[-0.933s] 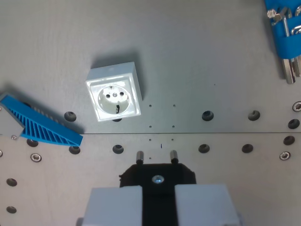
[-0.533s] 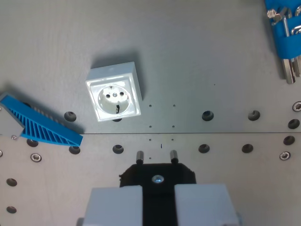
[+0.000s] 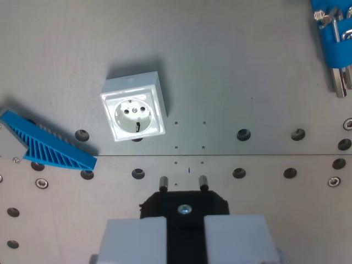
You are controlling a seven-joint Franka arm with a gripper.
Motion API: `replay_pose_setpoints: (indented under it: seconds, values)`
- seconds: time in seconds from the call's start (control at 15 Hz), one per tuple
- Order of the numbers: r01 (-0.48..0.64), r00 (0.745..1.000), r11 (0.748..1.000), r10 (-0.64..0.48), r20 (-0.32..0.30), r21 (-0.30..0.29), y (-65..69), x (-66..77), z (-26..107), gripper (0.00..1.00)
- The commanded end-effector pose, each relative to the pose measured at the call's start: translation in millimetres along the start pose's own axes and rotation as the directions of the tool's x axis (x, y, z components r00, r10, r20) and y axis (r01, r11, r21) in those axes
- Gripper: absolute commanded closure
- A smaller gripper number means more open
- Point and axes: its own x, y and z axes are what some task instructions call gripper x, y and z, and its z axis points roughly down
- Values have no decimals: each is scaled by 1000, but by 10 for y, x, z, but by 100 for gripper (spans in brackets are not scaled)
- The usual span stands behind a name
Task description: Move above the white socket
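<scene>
The white socket (image 3: pixel 133 108) is a square box with a round recess, standing on the grey metal plate (image 3: pixel 220 66) in the wrist view's left half. My gripper (image 3: pixel 184 234) is at the bottom middle, its grey fingers (image 3: pixel 135 239) shut on a black plug (image 3: pixel 184 204). The plug's two metal pins (image 3: pixel 182 182) point up the picture. The socket lies up and to the left of the plug, well apart from it.
A blue ribbed wedge (image 3: pixel 47 146) lies at the left edge. A blue holder with metal tools (image 3: pixel 334 38) sits at the top right corner. Rows of holes and screws (image 3: pixel 242 135) run across the plate.
</scene>
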Motion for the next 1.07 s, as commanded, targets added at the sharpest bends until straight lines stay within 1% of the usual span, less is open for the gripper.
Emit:
replay_pose_setpoints:
  seconds: [0.07,0.33,0.6,1.07]
  values:
    - [21,999,1000,-21,-26,1,-14,-29,64,100]
    - [39,998,999,-39,-54,0,-35,-61,162,100]
    - [56,995,998,-56,-80,-1,-67,-101,301,100]
    - [89,993,996,-88,-73,1,-151,-169,584,100]
